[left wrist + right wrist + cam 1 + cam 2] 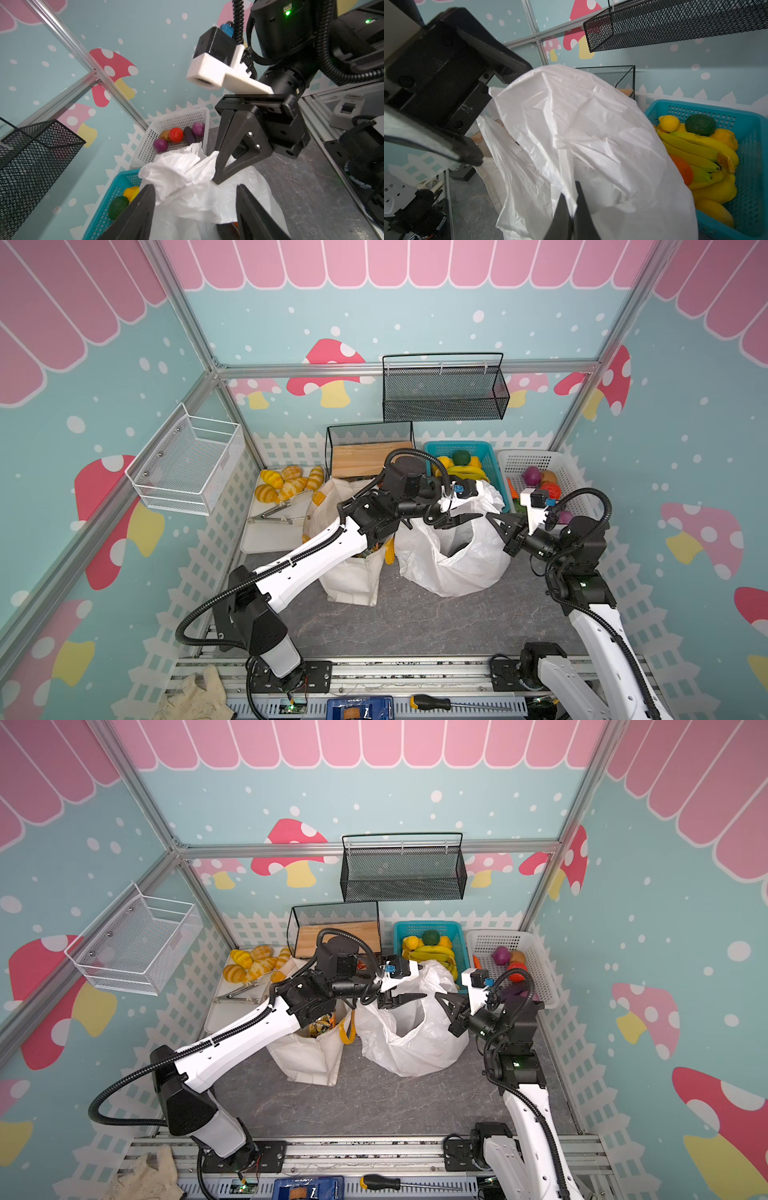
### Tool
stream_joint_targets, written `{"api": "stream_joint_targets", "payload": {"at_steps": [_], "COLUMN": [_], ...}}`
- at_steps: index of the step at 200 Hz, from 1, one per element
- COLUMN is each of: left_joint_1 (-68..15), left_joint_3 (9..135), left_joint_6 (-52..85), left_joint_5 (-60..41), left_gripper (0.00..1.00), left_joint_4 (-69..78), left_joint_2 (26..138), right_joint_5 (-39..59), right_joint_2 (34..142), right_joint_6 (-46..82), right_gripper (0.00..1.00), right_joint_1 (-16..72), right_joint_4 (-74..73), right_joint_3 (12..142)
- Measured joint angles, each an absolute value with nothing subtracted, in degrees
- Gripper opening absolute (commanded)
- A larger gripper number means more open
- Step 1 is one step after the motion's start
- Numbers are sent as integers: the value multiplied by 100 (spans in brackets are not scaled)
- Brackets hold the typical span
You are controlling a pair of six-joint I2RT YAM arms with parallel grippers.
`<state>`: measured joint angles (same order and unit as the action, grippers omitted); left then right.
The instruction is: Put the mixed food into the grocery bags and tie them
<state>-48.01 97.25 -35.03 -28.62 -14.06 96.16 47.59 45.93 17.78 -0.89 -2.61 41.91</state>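
Note:
The white plastic carrier bag [453, 560] [411, 1048] stands open-mouthed in the middle of the grey floor. To its left the cream canvas tote [353, 576] [307, 1056] sits under my left arm, with snack packets [322, 1025] showing inside. My left gripper [465, 519] [195, 187] is open, with its fingers spread over the bag's crumpled rim [187, 172]. My right gripper [496, 522] [571, 193] is shut on a fold of the bag's film at its right rim. A dark item [226, 230] lies inside the plastic bag. An eggplant [189, 135] lies among other toy vegetables in the white basket [178, 120].
A teal basket [494, 448] of bananas and fruit stands behind the bag, and the white basket [540, 460] is to its right. Bread rolls [286, 485] and tongs [270, 514] lie on a white tray at the back left. Black mesh shelves [444, 389] [370, 439] hang and stand at the back.

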Motion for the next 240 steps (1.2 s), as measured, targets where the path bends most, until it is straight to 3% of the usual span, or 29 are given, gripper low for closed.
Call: {"api": "stream_joint_targets", "payload": {"at_steps": [53, 103, 130, 169, 210, 240], "left_joint_1": [-4801, -4799, -4797, -4797, -4797, -4797], "left_joint_3": [10226, 10363, 10366, 10350, 10355, 10405], "left_joint_6": [-3778, -3795, -3389, -2088, -1061, -609], "left_joint_5": [-2860, -2856, -2856, -2808, -2814, -2816], "left_gripper": [40, 14, 7, 3, 0, 0], "left_joint_4": [-1769, -2121, -2161, -2228, -2399, -2816], "left_joint_2": [9883, 10042, 10031, 9804, 9524, 9513], "right_joint_5": [4908, 4939, 4716, 3756, 2985, 2436], "right_joint_2": [4657, 4729, 4672, 3972, 3892, 4080], "right_joint_6": [1767, 1774, 1662, 1111, 548, 152], "right_gripper": [0, 0, 38, 68, 83, 85], "right_joint_1": [-89, -89, -86, 73, 733, 1308], "right_joint_4": [-351, -482, -561, -572, -851, -1197], "right_joint_3": [4176, 4171, 4125, 3857, 3793, 3667]}}
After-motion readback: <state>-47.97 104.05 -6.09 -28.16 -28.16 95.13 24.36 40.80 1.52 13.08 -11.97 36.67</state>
